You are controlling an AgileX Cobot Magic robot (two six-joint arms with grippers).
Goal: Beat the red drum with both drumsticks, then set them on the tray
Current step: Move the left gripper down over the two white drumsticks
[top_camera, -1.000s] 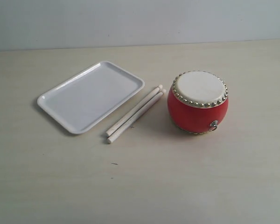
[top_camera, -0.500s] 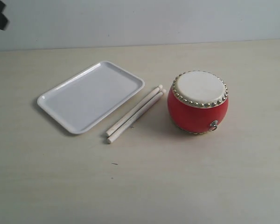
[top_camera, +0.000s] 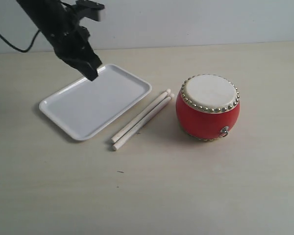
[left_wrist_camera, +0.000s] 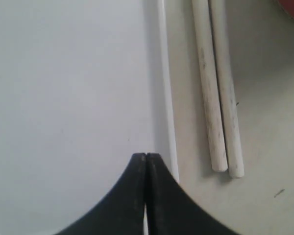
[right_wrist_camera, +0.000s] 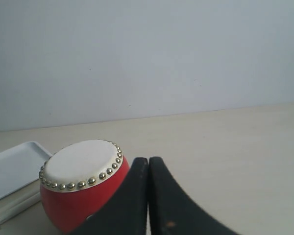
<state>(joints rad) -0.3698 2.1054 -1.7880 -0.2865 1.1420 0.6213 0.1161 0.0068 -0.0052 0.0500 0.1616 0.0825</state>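
Spanning the whole scene, the desk (top_camera: pixel 196 196) carries the tray (top_camera: pixel 88 105) on the left, the drum (top_camera: pixel 208 110) on the right, and the sticks (top_camera: pixel 142 119) between them, lying side by side and touching, just beside the tray's rim. The sticks look light, stiff and smooth, so they may roll; each is probably best pinched mid-shaft. The left gripper (left_wrist_camera: pixel 146 156) hovers over the tray's edge, closed and empty. Only the right wrist view shows the right gripper (right_wrist_camera: pixel 148 160), likewise closed and empty, well back from the drum.
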